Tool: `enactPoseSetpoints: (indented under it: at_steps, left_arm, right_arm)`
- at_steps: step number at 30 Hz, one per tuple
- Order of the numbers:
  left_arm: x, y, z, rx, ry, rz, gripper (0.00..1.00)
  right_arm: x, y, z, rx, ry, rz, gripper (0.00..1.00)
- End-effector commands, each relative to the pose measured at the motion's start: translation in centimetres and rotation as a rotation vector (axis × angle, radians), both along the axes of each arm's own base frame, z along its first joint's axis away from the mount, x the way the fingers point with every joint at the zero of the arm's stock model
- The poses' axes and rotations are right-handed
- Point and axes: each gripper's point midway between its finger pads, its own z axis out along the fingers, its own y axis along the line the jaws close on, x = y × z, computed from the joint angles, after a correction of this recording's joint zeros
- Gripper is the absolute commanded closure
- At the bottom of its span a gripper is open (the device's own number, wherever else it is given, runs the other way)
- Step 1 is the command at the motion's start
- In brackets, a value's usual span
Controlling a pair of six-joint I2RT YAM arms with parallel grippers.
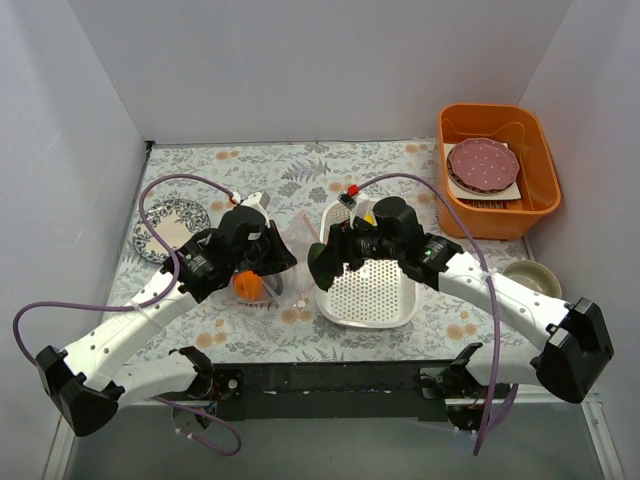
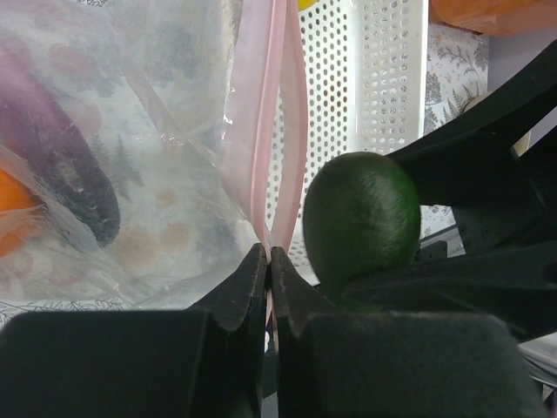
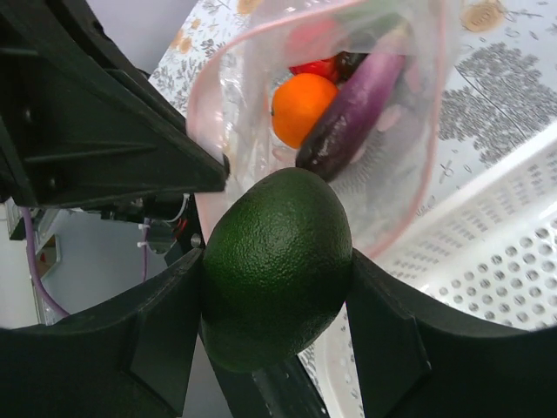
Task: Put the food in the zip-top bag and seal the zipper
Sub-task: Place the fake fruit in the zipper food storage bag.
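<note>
Just left of the white basket [image 1: 372, 312] sits the zip-top bag [image 2: 130, 113], its open mouth turned toward the basket. The left gripper [image 2: 268, 259] is pressed together, pinching the pink zipper [image 2: 280, 131] at the mouth edge nearest the basket. The right gripper [image 3: 275, 300] is spread wide and clamped round the dark-green avocado [image 3: 278, 235]. It hangs at the bag mouth, between the bag and the basket's left wall. The avocado is not inside yet.

Done, judging from the right wrist view: the orange ball [image 3: 302, 108], purple eggplant [image 3: 352, 117] and a red ball [image 3: 318, 67] are inside the bag, on the side away from the basket. Something dark sits beside the red one, maybe the kiwi, but it is too blurred to call.

Left to do: the avocado goes in, and a yellow lemon [image 1: 368, 213] at the basket's far end looks unpacked. Then comes the zipper, which gapes wide, unsealed. That puts the task roughly halfway by this count.

Hard to see:
- The light-green ball is not found in any view.
- A small red thing [image 1: 352, 190] shows near the basket's far rim in the top view; it is hardware on the right arm's camera mount, not food.
- In the top view both wrists cover the bag mouth and the basket's left edge, so the fingers are hidden there.
- The left wrist view crops the bag's side away from the basket, and glare on the crinkled plastic smears the contents.
- Whether the avocado touches the pink strip cannot be told.
</note>
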Motion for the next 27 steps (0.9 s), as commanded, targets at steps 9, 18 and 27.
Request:
enactPoseSetpoints:
  at_steps: [9, 18, 27]
  left_arm:
    - [-0.4, 0.3, 0.6, -0.034, -0.017, 0.010, 1.00]
    - [-0.8, 0.5, 0.9, -0.047, -0.021, 0.013, 1.00]
    - [-0.5, 0.8, 2.4, -0.055, -0.051, 0.029, 1.00]
  right_arm:
    - [2.3, 5.1, 0.8, 0.013, -0.089, 0.008, 0.68]
    - [4.7, 5.3, 0.9, -0.051, -0.129, -0.063, 0.61]
    - [5.9, 6.5, 0.0, -0.111, -0.104, -0.057, 0.57]
